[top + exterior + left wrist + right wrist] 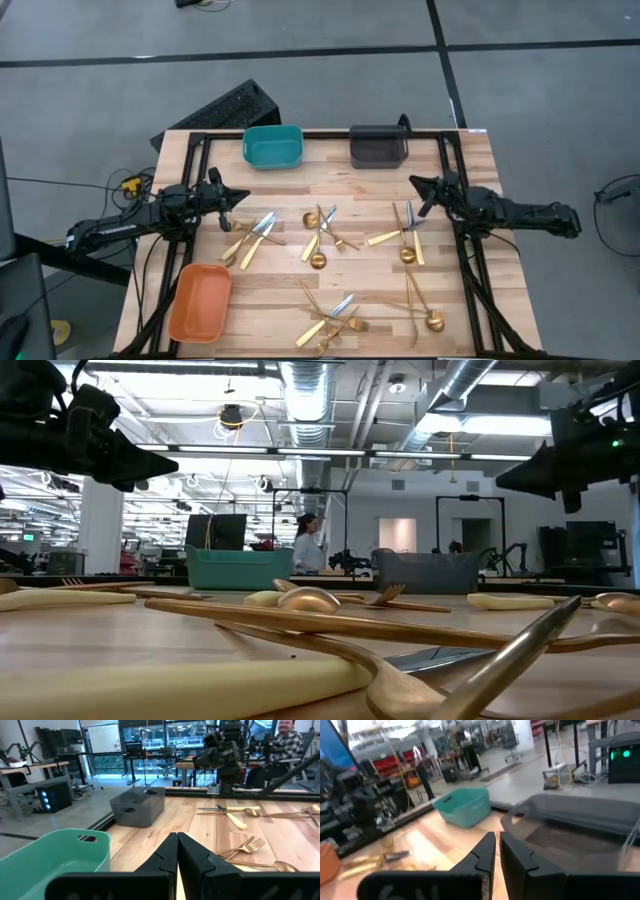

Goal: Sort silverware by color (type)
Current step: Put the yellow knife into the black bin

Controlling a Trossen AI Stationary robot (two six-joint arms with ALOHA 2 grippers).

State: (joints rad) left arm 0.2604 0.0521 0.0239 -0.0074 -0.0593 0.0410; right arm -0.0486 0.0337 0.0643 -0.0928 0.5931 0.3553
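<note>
The gold silverware lies flat on the wooden table in several loose clusters: one by the left arm, one in the middle, one by the right arm, and two near the front edge. A few knives have silvery blades. My left gripper hovers level at the table's left side, shut and holding nothing. My right gripper hovers level at the right side, its fingers together with nothing between them, pointing toward the grey bin.
A teal bin and a grey bin stand at the far edge. An orange bin stands at the near left corner. A black frame runs around the table. People show in the room beyond the table.
</note>
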